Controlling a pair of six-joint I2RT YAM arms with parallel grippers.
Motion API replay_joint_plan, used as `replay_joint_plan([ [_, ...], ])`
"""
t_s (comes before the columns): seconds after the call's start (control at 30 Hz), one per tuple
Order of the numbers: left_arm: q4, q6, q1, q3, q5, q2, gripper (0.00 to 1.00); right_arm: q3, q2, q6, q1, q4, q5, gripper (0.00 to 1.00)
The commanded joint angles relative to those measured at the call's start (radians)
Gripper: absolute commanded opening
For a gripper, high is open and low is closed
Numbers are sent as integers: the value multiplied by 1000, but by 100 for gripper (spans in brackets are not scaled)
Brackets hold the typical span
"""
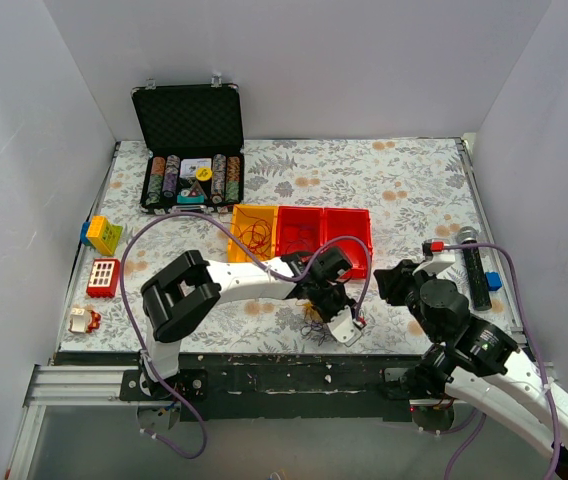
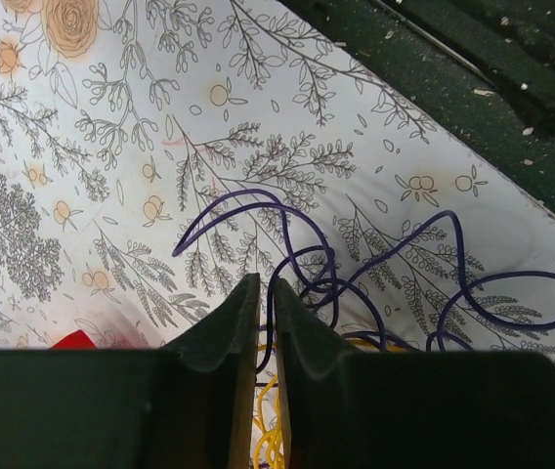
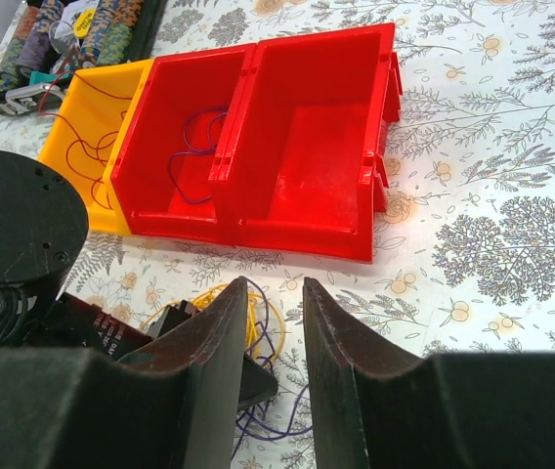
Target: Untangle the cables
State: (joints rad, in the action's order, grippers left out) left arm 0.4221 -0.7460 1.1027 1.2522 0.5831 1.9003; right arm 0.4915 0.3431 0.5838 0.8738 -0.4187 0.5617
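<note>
— Left gripper: we find the jaws pressed nearly together, seemingly pinching one purple strand of the cables, which lie bunched on the table near its front edge.
— Right gripper: spread, empty, near the bunch. We judge a strand is being separated; the next move calls for a slow, clear pull.

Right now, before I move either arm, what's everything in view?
cables: one tangle, purple and yellow, near edge, centre
yellow bin: one, mid-table, holds red wire
red bins: two, beside it; the adjoining one holds purple wire
chip case: one, black, open, back left
toys: three, yellow-blue, red, pale, left edge
bar: one, black, right edge
left gripper: one, black, shut on cables
right gripper: one, black, open, right of tangle
</note>
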Motion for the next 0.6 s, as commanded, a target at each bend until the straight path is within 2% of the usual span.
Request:
replay_joint_plan([
  [0.0,-81,57,2,-17,-48,-98,10,38,8,-9,4,21,13,37],
  [0.07,-155,108,2,-56,-74,-151,9,47,14,-13,4,17,21,38],
  [0.17,-221,218,2,-99,-101,-248,0,62,27,-12,4,6,37,42],
  [0.37,-258,417,0,-146,-118,-438,0,76,57,-18,4,23,27,47],
  [0.57,-387,586,-3,-201,-215,-595,0,56,54,-41,4,73,-28,63],
])
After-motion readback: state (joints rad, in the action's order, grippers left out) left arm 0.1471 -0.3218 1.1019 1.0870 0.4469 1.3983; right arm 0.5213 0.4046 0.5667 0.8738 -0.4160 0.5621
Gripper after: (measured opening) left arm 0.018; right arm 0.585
